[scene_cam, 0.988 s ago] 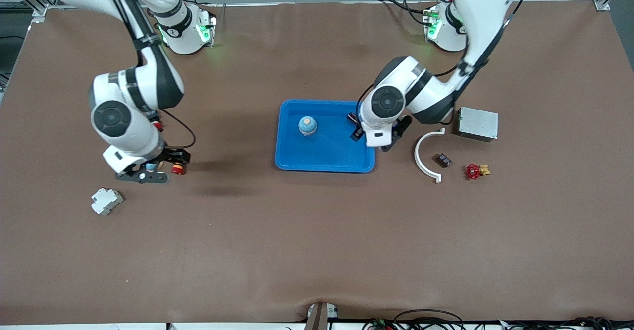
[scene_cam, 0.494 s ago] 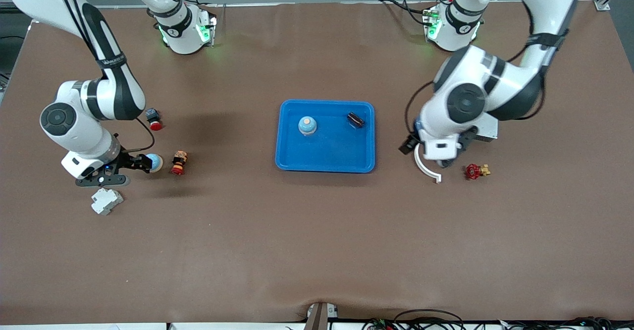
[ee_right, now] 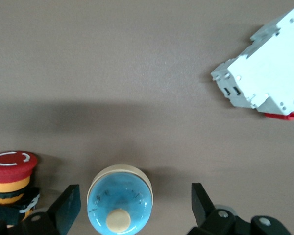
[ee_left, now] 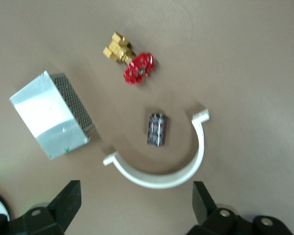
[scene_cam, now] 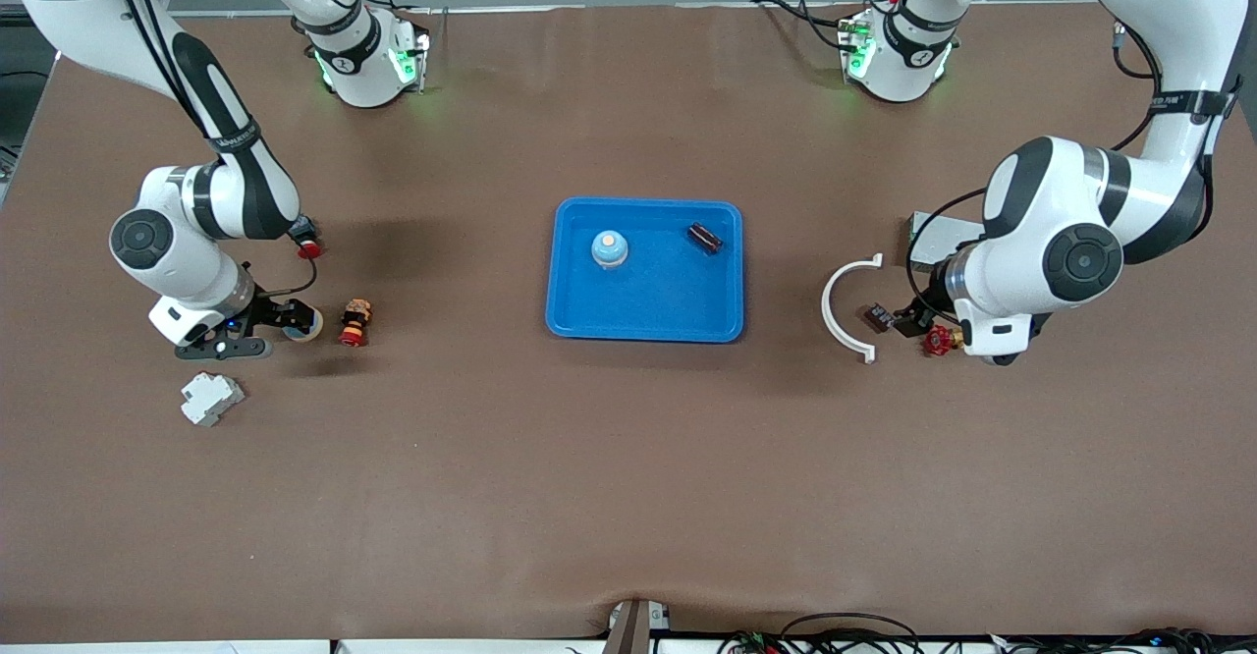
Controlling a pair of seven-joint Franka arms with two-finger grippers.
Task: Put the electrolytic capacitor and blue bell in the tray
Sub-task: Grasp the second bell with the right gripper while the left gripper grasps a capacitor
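Observation:
The blue tray (scene_cam: 643, 325) lies mid-table. In it stand a blue bell (scene_cam: 609, 248) with a tan button and a dark electrolytic capacitor (scene_cam: 704, 238), which lies on its side near a corner. A second blue bell (scene_cam: 306, 323) (ee_right: 120, 203) sits on the table toward the right arm's end. My right gripper (scene_cam: 293, 323) (ee_right: 134, 197) is open with a finger on each side of it, neither touching. My left gripper (scene_cam: 908, 321) (ee_left: 137, 193) is open and holds nothing. It hangs over the table by the white curved clamp (scene_cam: 845, 305) (ee_left: 161, 176).
A small dark part (scene_cam: 879, 317) (ee_left: 156, 129), a red valve (scene_cam: 938, 341) (ee_left: 137, 67) and a grey metal box (scene_cam: 933, 235) (ee_left: 51, 115) lie under the left arm. A red-yellow push button (scene_cam: 355, 322) (ee_right: 10, 171), another red button (scene_cam: 307, 245) and a white breaker (scene_cam: 210, 398) (ee_right: 262, 83) lie near the right gripper.
My left arm has left the tray and swung to its own end of the table; the capacitor stays in the tray. My right gripper drew off the second bell, then returned around it.

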